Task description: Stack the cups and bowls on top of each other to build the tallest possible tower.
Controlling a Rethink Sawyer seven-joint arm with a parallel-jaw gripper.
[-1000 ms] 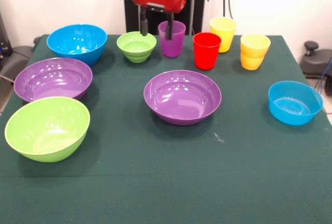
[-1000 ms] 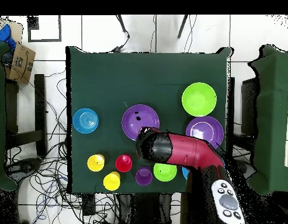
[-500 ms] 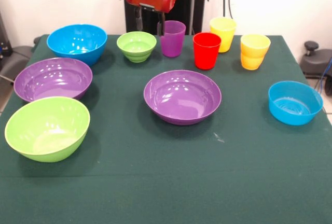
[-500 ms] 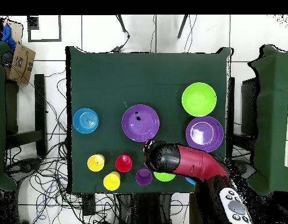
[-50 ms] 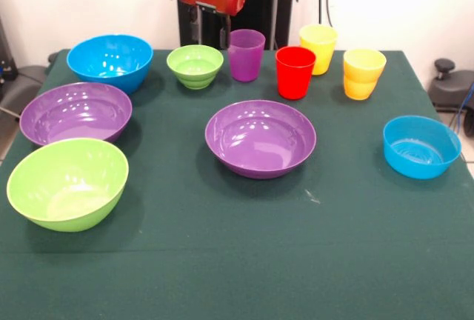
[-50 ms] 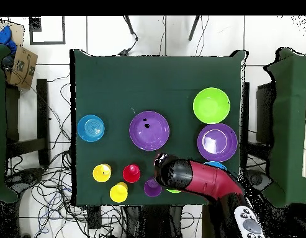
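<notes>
Nothing stacked yet — no tower begun. All ten pieces sit apart on the green counter [image 5: 244, 261]. Front view, far row from left: large blue bowl [image 5: 109, 61], small green bowl [image 5: 195, 66], purple cup [image 5: 246, 55], red cup [image 5: 295, 72], two yellow cups [image 5: 318, 48] [image 5: 364, 73]. Nearer: purple bowl [image 5: 261, 138] at centre, a likely base; second purple bowl [image 5: 75, 112] and lime green bowl [image 5: 67, 182] at left; small blue bowl [image 5: 421, 146] at right. Tool [image 5: 210, 27] raised behind the small green bowl and purple cup, carrying nothing; fingers parted wide. Whole build left to do.
</notes>
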